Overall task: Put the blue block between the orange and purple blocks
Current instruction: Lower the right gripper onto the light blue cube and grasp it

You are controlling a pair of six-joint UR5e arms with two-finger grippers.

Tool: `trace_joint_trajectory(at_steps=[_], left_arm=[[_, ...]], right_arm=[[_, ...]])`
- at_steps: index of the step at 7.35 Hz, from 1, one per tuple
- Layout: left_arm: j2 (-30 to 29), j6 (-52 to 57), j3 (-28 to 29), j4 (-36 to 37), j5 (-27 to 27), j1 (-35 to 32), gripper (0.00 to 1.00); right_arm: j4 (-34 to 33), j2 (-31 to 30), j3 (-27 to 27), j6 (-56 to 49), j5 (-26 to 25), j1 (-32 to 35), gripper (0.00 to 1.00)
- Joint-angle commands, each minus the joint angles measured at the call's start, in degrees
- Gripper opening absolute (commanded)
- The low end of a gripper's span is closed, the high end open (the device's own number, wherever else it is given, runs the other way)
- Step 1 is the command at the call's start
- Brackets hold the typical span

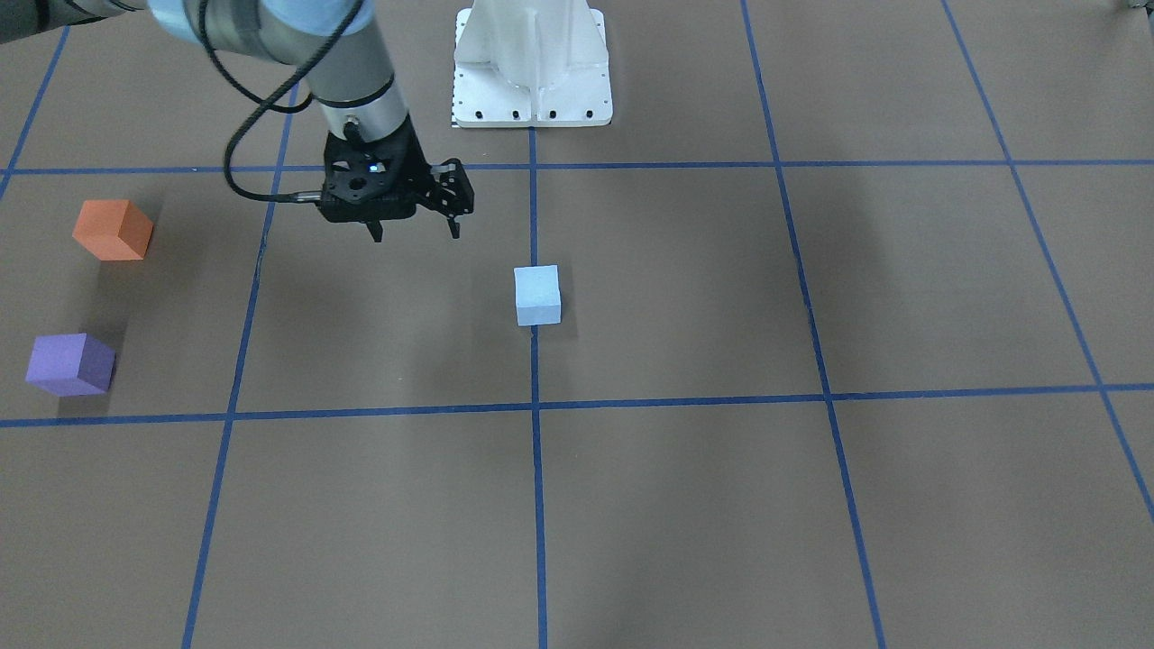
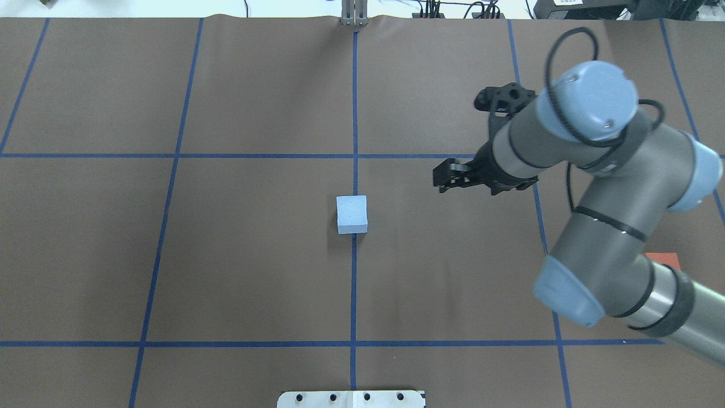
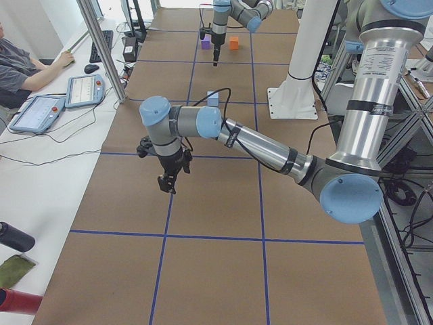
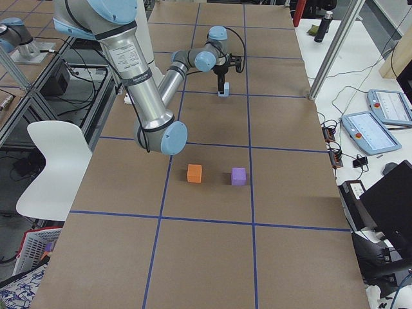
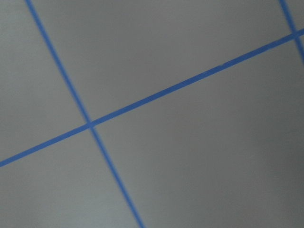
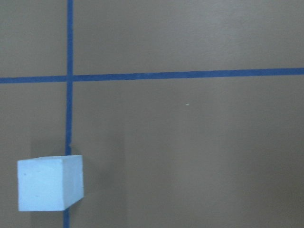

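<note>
Right arm: comes in from the robot's right, elbow bent, forearm raised over the table [image 1: 685, 505] and wrist turned so the tool points straight down. Right gripper [image 1: 416, 234] hangs clear of the surface with its fingers [image 1: 376, 232] spread and nothing between them. It sits off to the side of the blue block [image 1: 537, 296], toward the orange-block side and a little nearer the robot's base [image 1: 532, 63]. No contact with any block.

Blue block: flat on the table near the centre, straddling a blue tape line [image 1: 535, 379]. In the right wrist view it appears low and to the left [image 6: 50, 183].

Orange block [image 1: 113, 230] and purple block [image 1: 70, 364]: far out on the robot's right, apart from one another with bare table between them, orange closer to the robot. Both are well apart from the blue block. From overhead the right arm's forearm hides most of the orange block.

Left arm: seen only from the left-end camera, stretched out high over the table, wrist bent down. Left gripper [image 3: 167, 186] hangs well above the surface; its jaws are open. Left wrist view shows only a blurred tape crossing.
</note>
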Motion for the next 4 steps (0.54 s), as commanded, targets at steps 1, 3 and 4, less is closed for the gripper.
trace_joint_trajectory(at_steps=[1,3,4], left_arm=[[5.37,6.43,3.79,-5.44,-0.35,-7.2,1.0],[6.72,6.25,3.96,-6.36,-0.44,-7.12,1.0],[7.15,6.25,3.79,-6.37,-1.92,-7.12,1.0]], right_arm=[[-0.28,11.3,-12.58,2.24,-4.02,-4.16,1.0],[11.12,13.54,-23.85,4.0,-7.09,-6.54,1.0],[11.6,13.19,-25.46,3.31,-7.46,-7.16,1.0]])
